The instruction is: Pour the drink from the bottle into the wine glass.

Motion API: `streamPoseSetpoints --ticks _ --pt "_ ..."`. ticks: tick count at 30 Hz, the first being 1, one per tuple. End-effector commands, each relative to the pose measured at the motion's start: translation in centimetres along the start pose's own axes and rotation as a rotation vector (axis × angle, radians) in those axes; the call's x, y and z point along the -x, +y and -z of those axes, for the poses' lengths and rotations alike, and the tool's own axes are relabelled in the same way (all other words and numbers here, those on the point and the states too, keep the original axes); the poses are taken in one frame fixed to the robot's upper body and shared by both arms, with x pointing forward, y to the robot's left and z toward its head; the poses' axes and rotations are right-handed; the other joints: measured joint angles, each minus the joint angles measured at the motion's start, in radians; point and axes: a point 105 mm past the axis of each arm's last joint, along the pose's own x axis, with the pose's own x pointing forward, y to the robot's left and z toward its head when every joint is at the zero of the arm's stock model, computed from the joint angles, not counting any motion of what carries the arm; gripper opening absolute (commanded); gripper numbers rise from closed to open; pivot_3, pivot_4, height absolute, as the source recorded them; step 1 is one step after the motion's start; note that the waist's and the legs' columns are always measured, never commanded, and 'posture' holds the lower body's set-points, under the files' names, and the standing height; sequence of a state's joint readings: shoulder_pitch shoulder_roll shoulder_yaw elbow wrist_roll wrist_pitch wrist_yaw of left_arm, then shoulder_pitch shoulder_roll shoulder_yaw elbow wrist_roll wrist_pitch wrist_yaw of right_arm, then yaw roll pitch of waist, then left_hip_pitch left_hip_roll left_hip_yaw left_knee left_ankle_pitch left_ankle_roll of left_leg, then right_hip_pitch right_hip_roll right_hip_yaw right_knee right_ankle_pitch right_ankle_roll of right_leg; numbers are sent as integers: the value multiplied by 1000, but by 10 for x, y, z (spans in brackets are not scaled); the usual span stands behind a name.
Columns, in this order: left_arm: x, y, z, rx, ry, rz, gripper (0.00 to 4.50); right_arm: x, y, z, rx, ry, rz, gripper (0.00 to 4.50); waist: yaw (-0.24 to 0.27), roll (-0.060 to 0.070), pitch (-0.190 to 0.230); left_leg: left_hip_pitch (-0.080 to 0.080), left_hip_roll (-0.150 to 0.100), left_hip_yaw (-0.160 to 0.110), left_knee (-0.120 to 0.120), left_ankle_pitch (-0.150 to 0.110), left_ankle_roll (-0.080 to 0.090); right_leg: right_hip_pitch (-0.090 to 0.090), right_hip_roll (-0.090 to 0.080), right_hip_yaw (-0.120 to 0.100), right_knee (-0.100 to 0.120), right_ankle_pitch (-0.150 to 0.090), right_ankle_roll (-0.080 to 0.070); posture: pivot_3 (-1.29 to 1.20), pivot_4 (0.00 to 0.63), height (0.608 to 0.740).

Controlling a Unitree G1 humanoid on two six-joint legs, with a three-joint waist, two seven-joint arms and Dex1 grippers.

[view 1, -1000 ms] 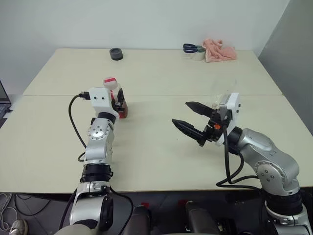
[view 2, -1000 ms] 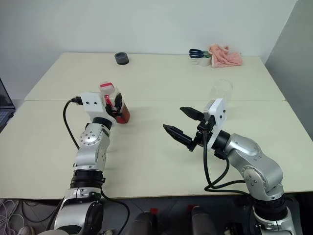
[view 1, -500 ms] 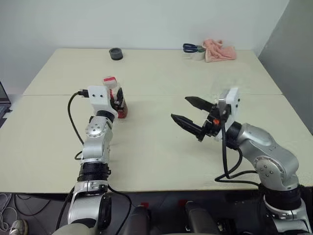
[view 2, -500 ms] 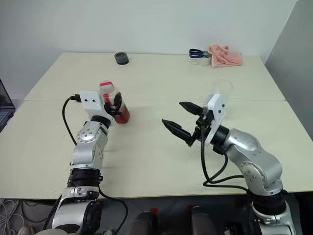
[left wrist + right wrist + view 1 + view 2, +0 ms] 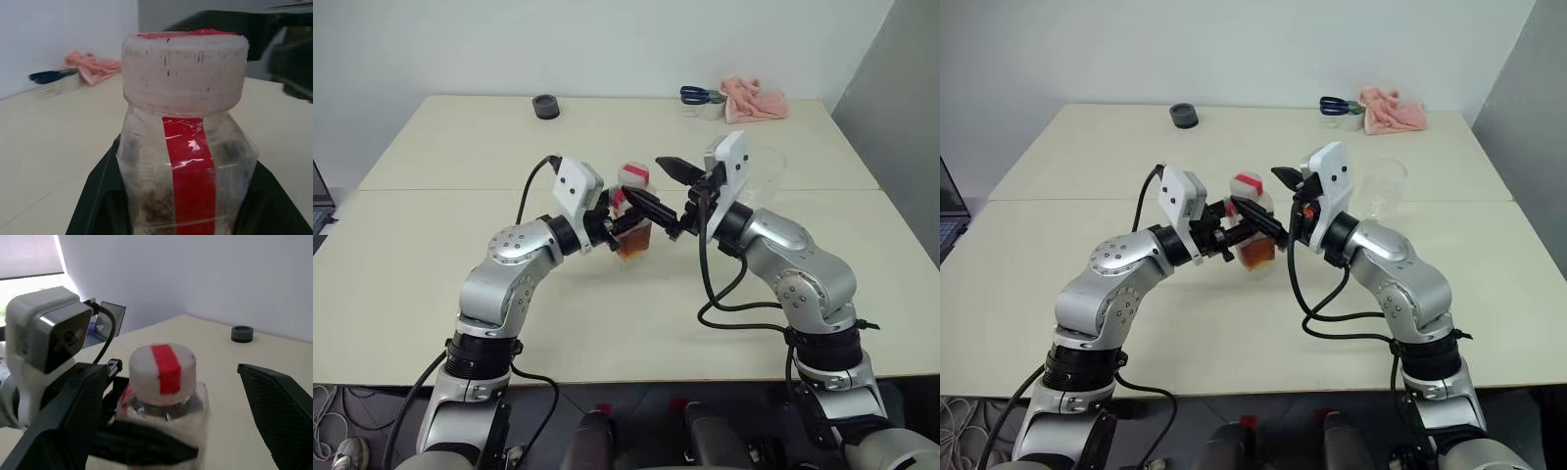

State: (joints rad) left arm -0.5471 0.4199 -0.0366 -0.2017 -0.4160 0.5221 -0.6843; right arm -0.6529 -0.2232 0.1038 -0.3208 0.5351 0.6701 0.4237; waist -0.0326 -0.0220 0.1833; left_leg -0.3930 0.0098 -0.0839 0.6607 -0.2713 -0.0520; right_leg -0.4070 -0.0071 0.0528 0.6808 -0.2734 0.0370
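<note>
Above the table's middle, the bottle (image 5: 633,221) hangs capped, clamped in the left gripper (image 5: 615,223). Spread wide, the right gripper (image 5: 658,189) straddles the cap (image 5: 162,373); it should centre, close squarely, then twist. Beyond stands the wine glass (image 5: 1378,188).

The bottle (image 5: 188,142) stands upright and close, held between the left tool's black fingers (image 5: 98,196) around its middle. A red strip runs down its clear front, and its white-pink cap (image 5: 183,71) has red on top. Brown drink (image 5: 156,203) shows low inside. Behind, on the pale bench (image 5: 54,142), lie a pink cloth (image 5: 95,66) and blue-handled scissors (image 5: 46,76). Part of the right tool (image 5: 274,49) looms dark behind the cap.
</note>
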Motion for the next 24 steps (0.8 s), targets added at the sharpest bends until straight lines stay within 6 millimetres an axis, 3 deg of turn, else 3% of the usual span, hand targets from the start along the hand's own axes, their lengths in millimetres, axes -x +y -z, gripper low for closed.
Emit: streamPoseSetpoints --ticks 1,8,11,17,22,24 --pt "2 -6 -15 -42 -43 39 1825 -2 -1 -13 -7 -33 9 4500 0 0 0 0 0 0 0 0 0 0 0 0 0 0 0 0 150 740" --pt "0 -3 -13 -32 -49 26 1825 -1 -2 -12 -20 -25 18 4500 0 0 0 0 0 0 0 0 0 0 0 0 0 0 0 0 150 740" --pt "0 -3 -12 -31 -49 27 1825 0 1 -12 -30 -29 5 3858 0 1 0 0 0 0 0 0 0 0 0 0 0 0 0 0 150 740" --pt "2 -2 -10 -30 -44 22 1825 0 6 -15 -58 -49 -14 1900 0 1 0 -1 0 -1 0 0 0 0 0 -1 0 0 0 0 150 740" --pt "3 -7 -8 -31 -39 38 1825 -2 10 -20 -78 -66 -56 1900 0 1 1 -1 0 -1 0 0 0 0 0 -1 0 0 0 0 150 740" --pt "5 -16 -10 -34 -36 87 1825 -4 20 -27 -57 -67 -176 1900 -1 1 1 -1 0 -1 0 0 0 0 0 -1 0 0 0 0 150 740"
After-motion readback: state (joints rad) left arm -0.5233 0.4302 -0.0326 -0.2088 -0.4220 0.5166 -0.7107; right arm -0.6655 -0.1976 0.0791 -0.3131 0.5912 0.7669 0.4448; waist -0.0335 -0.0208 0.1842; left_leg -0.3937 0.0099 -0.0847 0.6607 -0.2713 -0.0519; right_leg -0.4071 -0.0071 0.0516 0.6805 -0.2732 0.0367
